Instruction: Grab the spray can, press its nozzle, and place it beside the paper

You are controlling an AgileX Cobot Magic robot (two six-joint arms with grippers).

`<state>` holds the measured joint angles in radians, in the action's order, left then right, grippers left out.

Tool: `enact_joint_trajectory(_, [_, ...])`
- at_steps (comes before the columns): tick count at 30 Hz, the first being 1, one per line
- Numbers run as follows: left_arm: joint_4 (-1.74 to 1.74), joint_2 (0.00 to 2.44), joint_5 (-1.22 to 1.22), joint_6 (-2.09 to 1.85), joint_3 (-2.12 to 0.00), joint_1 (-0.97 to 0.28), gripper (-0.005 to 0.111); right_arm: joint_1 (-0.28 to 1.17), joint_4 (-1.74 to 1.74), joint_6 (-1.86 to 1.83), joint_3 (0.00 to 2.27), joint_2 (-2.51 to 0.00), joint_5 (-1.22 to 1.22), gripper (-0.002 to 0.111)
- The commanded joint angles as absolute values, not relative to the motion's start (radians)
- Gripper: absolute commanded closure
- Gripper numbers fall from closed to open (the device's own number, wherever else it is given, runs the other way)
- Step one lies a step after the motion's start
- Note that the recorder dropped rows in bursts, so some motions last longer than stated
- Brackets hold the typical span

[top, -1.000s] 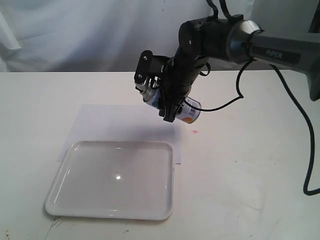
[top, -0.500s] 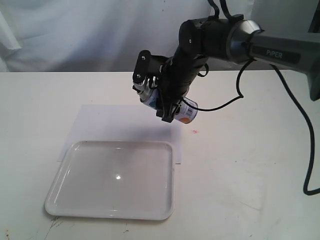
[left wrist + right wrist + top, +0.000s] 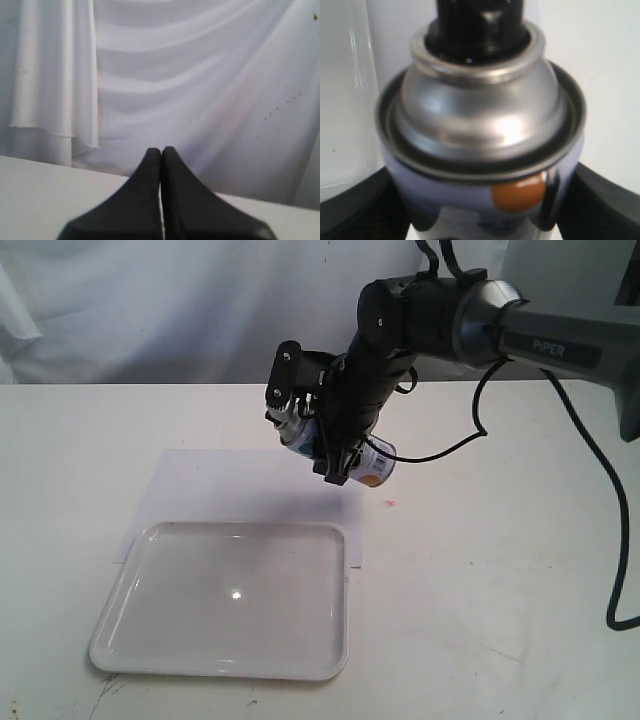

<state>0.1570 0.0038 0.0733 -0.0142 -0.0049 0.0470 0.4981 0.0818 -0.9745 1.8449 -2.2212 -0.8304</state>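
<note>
My right gripper point(image 3: 334, 450) is shut on the spray can point(image 3: 374, 465) and holds it tilted in the air over the far right corner of the paper point(image 3: 220, 485). The can's silver top points left, toward the gripper's wrist block. The right wrist view shows the spray can point(image 3: 480, 125) close up: silver dome, an orange dot, the black nozzle point(image 3: 480, 20) on top, and dark fingers point(image 3: 607, 205) on both sides. Nothing touches the nozzle. My left gripper point(image 3: 161, 152) is shut and empty, facing a white curtain; it is outside the exterior view.
A glossy white tray point(image 3: 130, 585) lies on the near part of the paper, below and left of the can. A small red mark point(image 3: 390, 503) sits on the table right of the paper. White curtain hangs behind the table. The right arm's black cable point(image 3: 600, 500) hangs at the right.
The right gripper moved the can slightly to the left a second ago, then held still. The paper and the tray stayed put.
</note>
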Motion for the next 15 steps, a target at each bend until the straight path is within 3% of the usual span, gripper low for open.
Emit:
enact_joint_trajectory(1, [0.347,0.012,0.151,0.000,0.000,0.041,0.107,0.494,0.050,-0.986,1.857,-2.212,-0.805,0.108])
enact_joint_trajectory(6, [0.388,0.167,0.106,0.000,-0.083,0.041,0.107,0.494,0.028,-0.984,1.857,-2.212,-0.800,0.108])
enact_joint_trajectory(15, [0.388,0.647,-0.104,0.000,-0.427,0.041,0.107,0.494,0.014,-0.972,1.857,-2.212,-0.794,0.108])
